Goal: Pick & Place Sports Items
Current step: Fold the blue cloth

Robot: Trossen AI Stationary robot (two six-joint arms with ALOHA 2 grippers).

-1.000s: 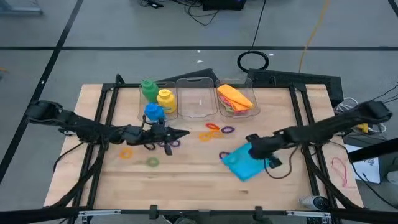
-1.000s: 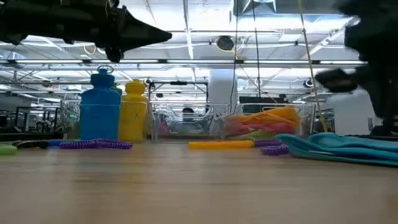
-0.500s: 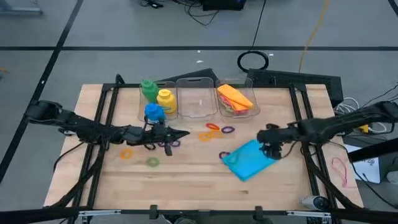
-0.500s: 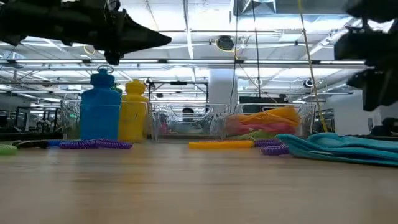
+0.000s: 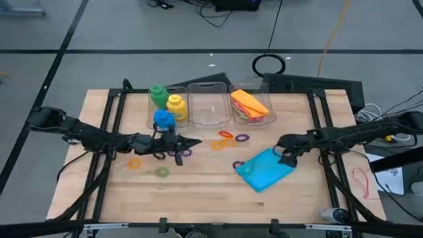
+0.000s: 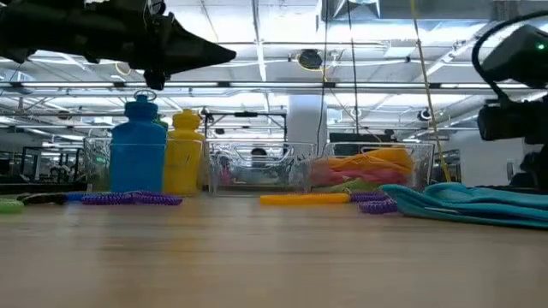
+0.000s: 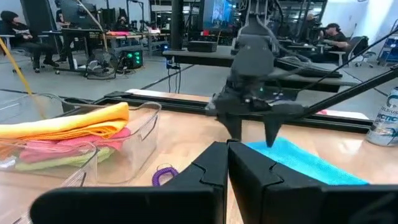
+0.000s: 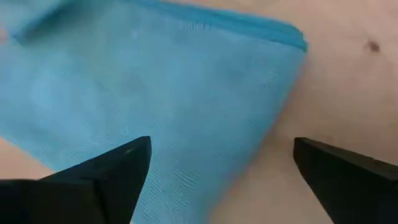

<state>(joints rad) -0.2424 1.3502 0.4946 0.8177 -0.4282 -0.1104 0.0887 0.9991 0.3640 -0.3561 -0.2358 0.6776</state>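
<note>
The blue cloth (image 5: 264, 170) lies flat on the table right of centre. My right gripper (image 5: 285, 153) stands open over its far right corner, one finger above the cloth (image 8: 155, 93) and one above bare wood. My left gripper (image 5: 192, 142) hangs shut and level above the table's middle left, with nothing in it. Green (image 5: 157, 94), yellow (image 5: 175, 106) and blue (image 5: 163, 119) bottles stand upright at the left clear bin. Orange, pink and green cloths (image 7: 68, 134) lie stacked in the right bin. Small rings (image 5: 225, 135) lie scattered on the wood.
Three clear bins (image 5: 211, 106) stand in a row at the table's far side; the middle one holds nothing that I can see. Purple rings (image 5: 242, 138) lie between the bins and the cloth, an orange (image 5: 135, 162) and a green ring (image 5: 162, 172) at the near left.
My right gripper has opened, rolled about its own line and drawn back from the middle of the blue cloth toward the table's right edge, sinking a little. The cloth now lies uncovered and flat. My left arm has kept still.
</note>
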